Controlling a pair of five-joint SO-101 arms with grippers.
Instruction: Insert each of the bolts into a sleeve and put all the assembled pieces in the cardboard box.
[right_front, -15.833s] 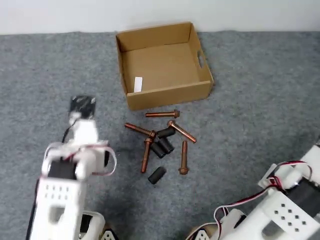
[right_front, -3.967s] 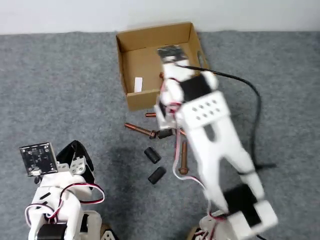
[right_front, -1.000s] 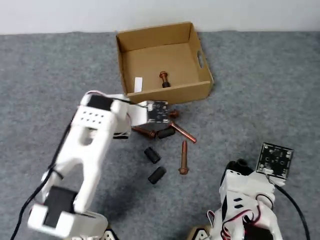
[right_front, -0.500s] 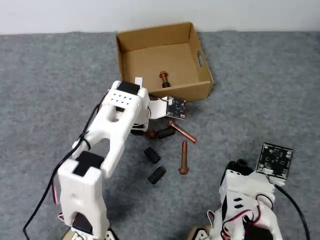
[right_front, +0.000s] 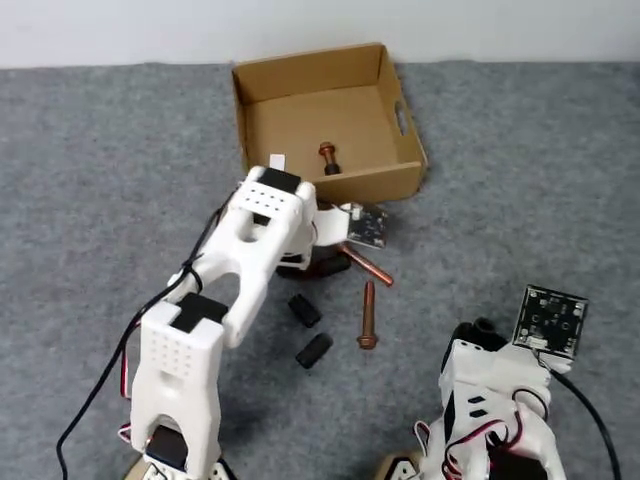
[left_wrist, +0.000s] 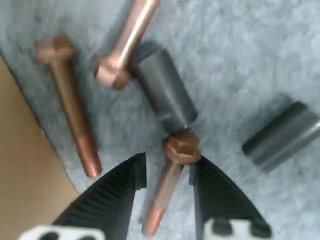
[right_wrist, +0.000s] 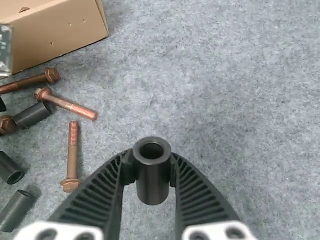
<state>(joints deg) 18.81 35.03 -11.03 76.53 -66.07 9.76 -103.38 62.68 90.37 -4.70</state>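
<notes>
The left gripper (left_wrist: 167, 166) hangs low just in front of the cardboard box (right_front: 372, 184). Its jaws are parted narrowly either side of a copper bolt (left_wrist: 166, 187), whose head sits right at the end of a dark sleeve (left_wrist: 165, 92). Well off to the side, the right gripper (right_wrist: 151, 175) clamps a second sleeve (right_wrist: 151, 162) upright, and one assembled piece (right_front: 328, 158) lies in the box.

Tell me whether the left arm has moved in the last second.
Yes. In the high view the left arm has swung rightward along the box's front wall and now stands over the bolts.
</notes>
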